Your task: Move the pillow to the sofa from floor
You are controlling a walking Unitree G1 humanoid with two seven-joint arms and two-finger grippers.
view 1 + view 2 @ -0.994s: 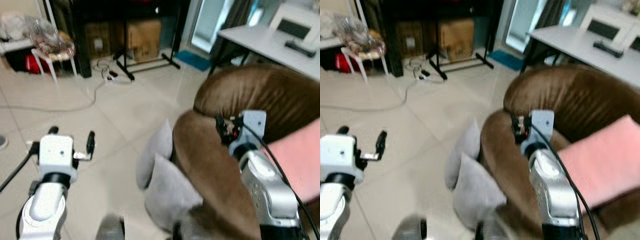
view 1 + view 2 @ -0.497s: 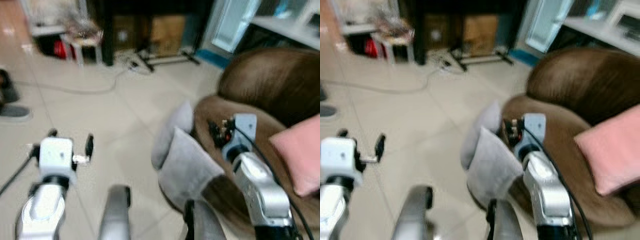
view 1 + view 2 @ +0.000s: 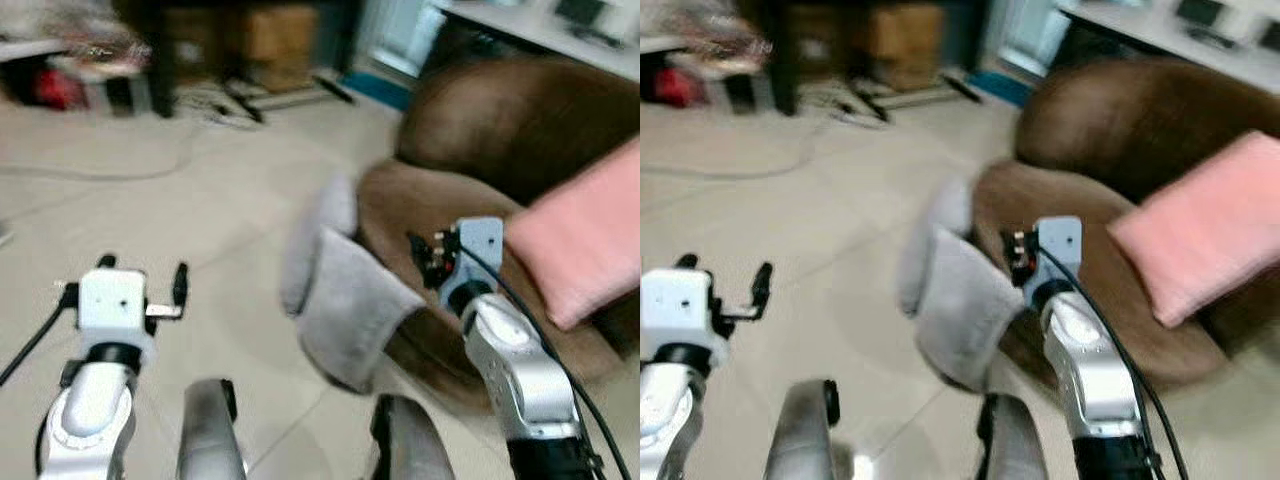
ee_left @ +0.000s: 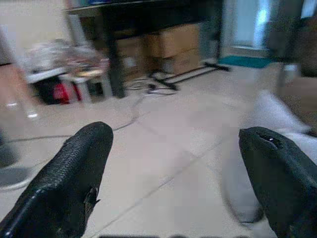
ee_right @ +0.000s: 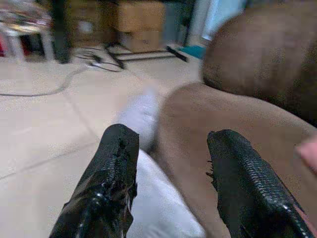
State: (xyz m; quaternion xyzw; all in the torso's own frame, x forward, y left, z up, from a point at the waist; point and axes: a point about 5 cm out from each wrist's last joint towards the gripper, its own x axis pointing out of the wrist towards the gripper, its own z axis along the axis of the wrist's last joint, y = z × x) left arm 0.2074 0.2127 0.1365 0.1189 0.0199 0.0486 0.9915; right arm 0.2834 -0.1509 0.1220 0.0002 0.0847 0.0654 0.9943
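Two grey pillows lean on the floor against the brown sofa, and the right gripper hangs just beside them, over the sofa seat. Left wrist view: left gripper spread wide, pillows ahead off to one side. Right wrist view: fingers parted, empty, pillow just below. Best to lower square onto the near pillow's top edge and pinch deep.
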